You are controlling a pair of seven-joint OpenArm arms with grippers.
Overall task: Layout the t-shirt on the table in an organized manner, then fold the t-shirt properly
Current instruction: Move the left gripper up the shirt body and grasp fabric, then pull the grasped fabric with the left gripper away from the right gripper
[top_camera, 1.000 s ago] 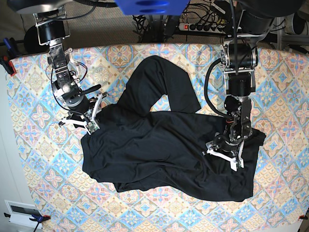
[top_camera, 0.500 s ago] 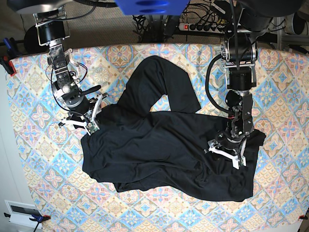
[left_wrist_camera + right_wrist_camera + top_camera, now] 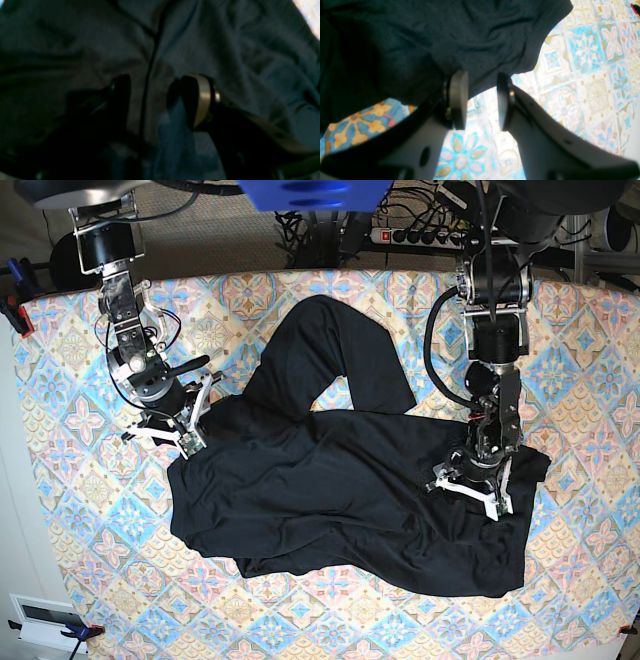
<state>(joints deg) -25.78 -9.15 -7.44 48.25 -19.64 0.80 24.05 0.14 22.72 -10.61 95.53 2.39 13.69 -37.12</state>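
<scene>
The black t-shirt [image 3: 320, 480] lies crumpled on the patterned table [image 3: 70, 480], with one sleeve or flap thrown up toward the back [image 3: 330, 340]. My left gripper [image 3: 470, 492] is open, low over the shirt's right part. In the left wrist view the gripper [image 3: 155, 100] has its jaws either side of a dark fold line in the shirt [image 3: 250, 50]. My right gripper [image 3: 172, 432] is open at the shirt's upper left edge. In the right wrist view the gripper [image 3: 481, 100] has the shirt [image 3: 395, 50] edge just at its tips, over the table [image 3: 570, 87].
A power strip and cables [image 3: 420, 235] lie behind the table's back edge. A white box [image 3: 45, 620] sits off the table's lower left corner. Red clamps [image 3: 15, 310] grip the left edge. Bare cloth rings the shirt.
My left gripper has shifted slightly toward the back and right over the shirt. My right gripper and the shirt look unmoved.
</scene>
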